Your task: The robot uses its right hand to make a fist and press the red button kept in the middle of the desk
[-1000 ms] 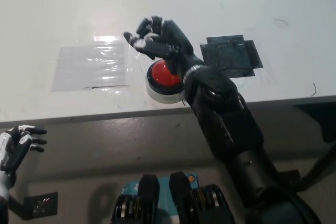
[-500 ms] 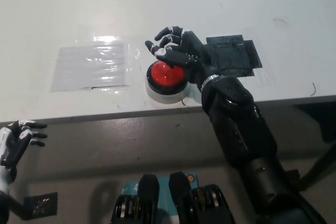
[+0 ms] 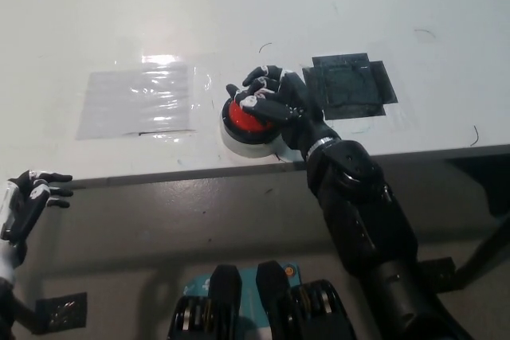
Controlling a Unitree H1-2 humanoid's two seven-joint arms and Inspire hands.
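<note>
the right hand [image 3: 275,105], curled into a fist, sits on the red button [image 3: 247,119] at the desk's [image 3: 239,5] near-middle edge, probably touching. the button looks rigid; press its domed top. the left hand [image 3: 28,205] rests spread, lower left.

A: The desk [image 3: 263,5] looked smooth and matt white; the clear sheet [image 3: 137,101] at centre left was glossy, catching glare.

B: Yep, and the red button [image 3: 245,118] looked like shiny plastic, the black patch [image 3: 351,85] dull.

The right robot hand [image 3: 275,105] has curled and dropped onto the red button [image 3: 245,119]
</note>
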